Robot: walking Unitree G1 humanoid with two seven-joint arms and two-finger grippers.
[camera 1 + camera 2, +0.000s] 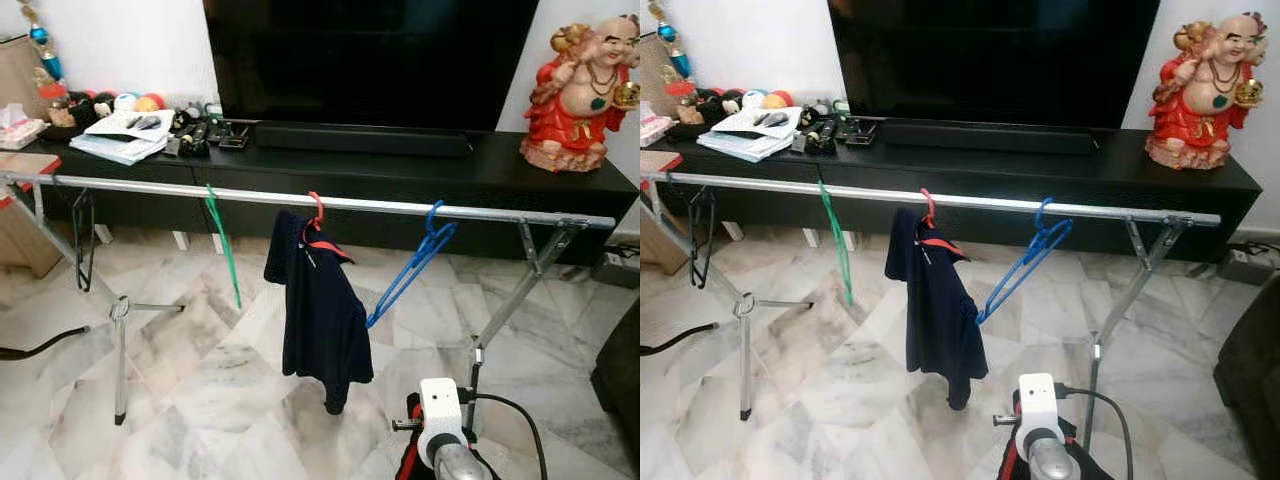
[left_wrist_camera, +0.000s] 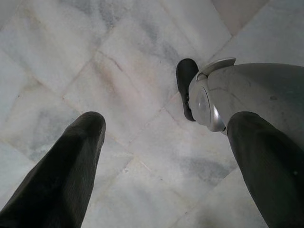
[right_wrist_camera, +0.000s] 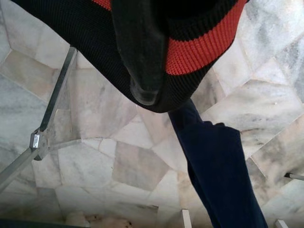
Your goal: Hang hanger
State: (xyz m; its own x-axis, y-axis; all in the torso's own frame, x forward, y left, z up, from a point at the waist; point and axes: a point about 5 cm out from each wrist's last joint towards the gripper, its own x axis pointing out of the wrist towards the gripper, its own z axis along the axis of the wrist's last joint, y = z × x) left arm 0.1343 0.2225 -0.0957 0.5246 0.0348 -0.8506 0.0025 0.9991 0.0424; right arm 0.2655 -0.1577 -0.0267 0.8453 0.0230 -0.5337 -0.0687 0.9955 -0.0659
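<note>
A silver clothes rail [image 1: 420, 208] runs across in front of me. From left to right it carries a black hanger [image 1: 83, 240], a green hanger [image 1: 224, 245], a red hanger [image 1: 317, 208] with a navy shirt [image 1: 320, 310], and an empty blue hanger [image 1: 415, 262]. My right arm [image 1: 440, 425] is low, in front of the rail's right leg. In the right wrist view my right gripper [image 3: 154, 92] is shut on a black and red knit garment [image 3: 199, 47], which wraps one finger [image 3: 142, 57]. My left gripper [image 2: 166, 166] hangs open over the marble floor with nothing between its fingers.
Behind the rail stands a black TV cabinet [image 1: 400, 170] with a large TV [image 1: 370, 60], a red statue [image 1: 580, 90] and clutter at its left end. The rail's legs [image 1: 120, 340] splay onto the marble floor. A black cable [image 1: 40, 345] lies at the left and a dark sofa [image 1: 620, 380] at the right.
</note>
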